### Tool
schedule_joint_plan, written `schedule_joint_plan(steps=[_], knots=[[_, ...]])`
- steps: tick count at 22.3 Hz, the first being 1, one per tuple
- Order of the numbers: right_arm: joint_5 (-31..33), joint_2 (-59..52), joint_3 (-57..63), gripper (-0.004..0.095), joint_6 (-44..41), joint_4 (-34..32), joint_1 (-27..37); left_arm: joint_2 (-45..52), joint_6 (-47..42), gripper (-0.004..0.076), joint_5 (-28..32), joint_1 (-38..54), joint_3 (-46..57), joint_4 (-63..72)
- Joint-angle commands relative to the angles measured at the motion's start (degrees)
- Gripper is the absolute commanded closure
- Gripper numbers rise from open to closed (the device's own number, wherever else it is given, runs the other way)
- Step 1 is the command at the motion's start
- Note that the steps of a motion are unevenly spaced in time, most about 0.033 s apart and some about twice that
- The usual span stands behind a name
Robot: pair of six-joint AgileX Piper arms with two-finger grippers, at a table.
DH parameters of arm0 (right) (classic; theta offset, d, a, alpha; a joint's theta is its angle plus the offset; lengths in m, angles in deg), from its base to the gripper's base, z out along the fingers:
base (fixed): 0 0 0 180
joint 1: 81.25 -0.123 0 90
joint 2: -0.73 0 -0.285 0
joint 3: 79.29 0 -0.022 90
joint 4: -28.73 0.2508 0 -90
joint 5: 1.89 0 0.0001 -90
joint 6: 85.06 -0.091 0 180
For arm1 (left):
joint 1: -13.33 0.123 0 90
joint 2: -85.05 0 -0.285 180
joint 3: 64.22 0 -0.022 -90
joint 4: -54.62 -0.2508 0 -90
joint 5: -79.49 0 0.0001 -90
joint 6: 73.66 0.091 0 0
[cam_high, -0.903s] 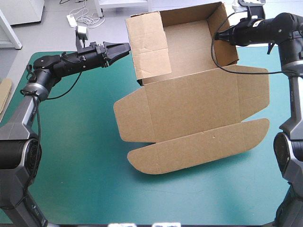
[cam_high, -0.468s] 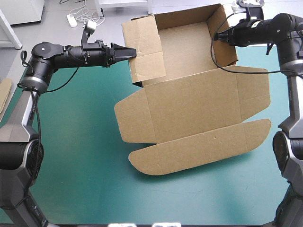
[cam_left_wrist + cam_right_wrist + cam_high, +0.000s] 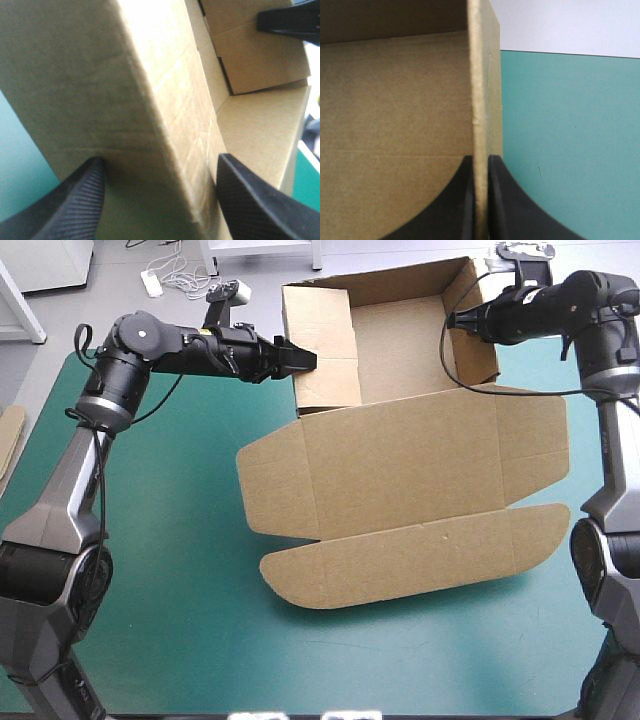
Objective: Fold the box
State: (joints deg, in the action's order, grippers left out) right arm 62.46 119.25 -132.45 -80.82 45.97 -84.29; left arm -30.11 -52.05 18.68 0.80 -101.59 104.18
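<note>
Found left gripper (image 3: 305, 360) parted astride the raised left wall and right gripper (image 3: 458, 320) clamped on the right wall of the brown box (image 3: 400, 460), tray upper centre of frame, lid flat on teal-green cover (image 3: 170, 620).

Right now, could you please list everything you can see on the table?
box: one, brown, middle to far side of the table, walls raised, lid flat toward the near edge
table cover: one, teal-green, under the box
spare board: one edge, brown, at the table's left edge
left end effector: one, black, open, fingers either side of the box's left wall
right end effector: one, black, shut on the box's right wall
</note>
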Motion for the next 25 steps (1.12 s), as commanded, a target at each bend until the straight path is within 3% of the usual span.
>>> schedule_joint_plan(steps=[1,6,11,14,18,25], knots=[[-3.18,-2.52,-1.64,0.0919,-2.88,1.22,-2.63,3.47,-5.43,0.0262,2.53,-2.74,-3.66,-5.55],[-2.18,-0.51,-1.64,0.0919,-5.2,0.78,-4.86,3.47,-14.65,0.0291,2.35,-3.57,-7.19,-19.89],[-0.95,-0.26,-1.64,0.0919,-5.44,-0.84,-5.88,2.71,-17.5,0.0299,-0.1,-3.57,-7.47,-28.22],[-0.18,-0.26,-1.64,0.0919,-6.38,-4.88,-8.28,0.53,-17.88,0.0321,-3.29,-3.57,-7.93,-28.57],[-2.22,-0.26,-1.64,0.0919,-8.49,-4.06,-8.68,-2.3,-18.54,0.0328,-10.46,-3.57,-8.12,-28.27],[-0.84,-0.26,-1.55,0.0919,-9.48,-5.01,-8.79,-2.3,-20.88,0.0357,-9.7,-5.74,-9.2,-36.32]])
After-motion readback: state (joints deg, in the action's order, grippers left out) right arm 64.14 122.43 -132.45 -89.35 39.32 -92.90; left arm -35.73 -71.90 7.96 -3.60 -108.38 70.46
